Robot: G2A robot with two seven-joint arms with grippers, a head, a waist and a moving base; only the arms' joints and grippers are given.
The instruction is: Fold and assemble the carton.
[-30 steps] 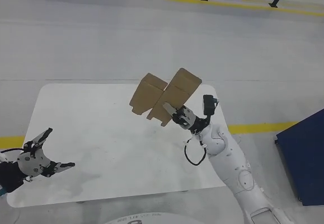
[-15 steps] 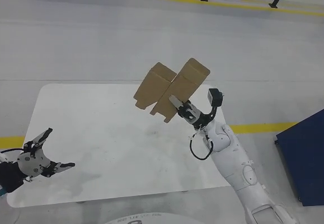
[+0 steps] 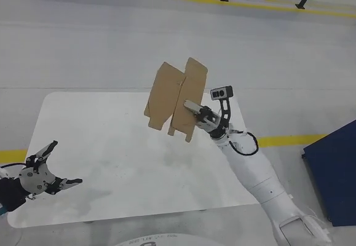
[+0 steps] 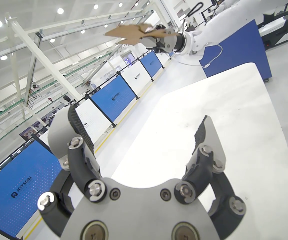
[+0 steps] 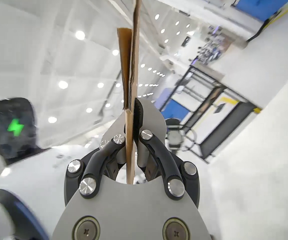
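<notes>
Right end effector (image 3: 194, 111) clamped tight on the flattened carton (image 3: 174, 98), held in the air over the surface's (image 3: 116, 160) far-right corner. Left end effector (image 3: 67, 162) wide open, empty, at the near-left corner. Best next: left grips the opposite panel and pulls gently so the creases open square.

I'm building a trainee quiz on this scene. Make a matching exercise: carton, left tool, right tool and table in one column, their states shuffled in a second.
1. carton
2. left tool
3. right tool
4. table

A. open, holding nothing
B. white, with rounded corners
C. flat, lifted above the table
D. shut on cardboard

Pairs: 1-C, 2-A, 3-D, 4-B
</notes>
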